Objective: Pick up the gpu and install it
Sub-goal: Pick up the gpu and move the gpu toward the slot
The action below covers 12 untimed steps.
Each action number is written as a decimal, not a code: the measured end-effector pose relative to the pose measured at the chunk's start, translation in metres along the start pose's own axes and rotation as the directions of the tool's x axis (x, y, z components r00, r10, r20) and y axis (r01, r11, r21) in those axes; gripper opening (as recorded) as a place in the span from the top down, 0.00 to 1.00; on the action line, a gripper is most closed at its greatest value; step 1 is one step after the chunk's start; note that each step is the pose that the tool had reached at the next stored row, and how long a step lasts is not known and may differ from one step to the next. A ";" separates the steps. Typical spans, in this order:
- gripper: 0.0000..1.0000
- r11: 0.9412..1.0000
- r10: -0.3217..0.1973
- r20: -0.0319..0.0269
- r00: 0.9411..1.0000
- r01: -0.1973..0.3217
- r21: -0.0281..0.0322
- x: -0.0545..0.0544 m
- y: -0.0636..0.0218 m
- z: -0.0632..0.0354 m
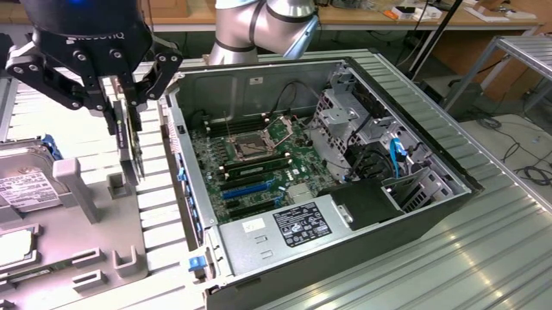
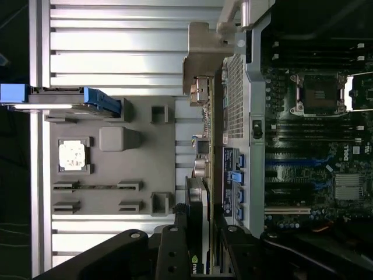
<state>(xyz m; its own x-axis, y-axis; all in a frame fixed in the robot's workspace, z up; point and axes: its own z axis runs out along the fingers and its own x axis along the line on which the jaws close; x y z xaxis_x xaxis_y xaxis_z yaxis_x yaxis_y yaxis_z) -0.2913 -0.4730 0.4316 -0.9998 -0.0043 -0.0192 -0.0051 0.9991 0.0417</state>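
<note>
Ribbed metal table (image 1: pixel 483 258) holds everything. Black gripper (image 1: pixel 121 119), at ten o'clock in the exterior view, pinches the gpu (image 2: pixel 197 201) tight. Its fingers hide the card's top. The card hangs on edge over the gap next to the grey tray (image 1: pixel 99 242), with the open computer case (image 1: pixel 362 258) just beside it at three o'clock
</note>
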 end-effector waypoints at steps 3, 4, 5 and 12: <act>0.73 1.000 0.000 0.000 1.000 0.000 0.000 -0.003 0.0002 0.0001; 0.73 1.000 0.000 0.000 1.000 0.000 0.000 -0.004 0.0003 0.0001; 0.73 1.000 0.000 0.000 1.000 0.000 0.000 -0.005 0.0003 0.0002; 0.73 1.000 0.000 0.000 1.000 0.000 0.000 -0.016 0.0006 0.0004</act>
<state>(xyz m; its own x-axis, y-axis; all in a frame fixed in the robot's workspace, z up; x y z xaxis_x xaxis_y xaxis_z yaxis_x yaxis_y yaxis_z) -0.2754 -0.4723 0.4314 -0.9998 -0.0043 -0.0192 -0.0051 0.9991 0.0416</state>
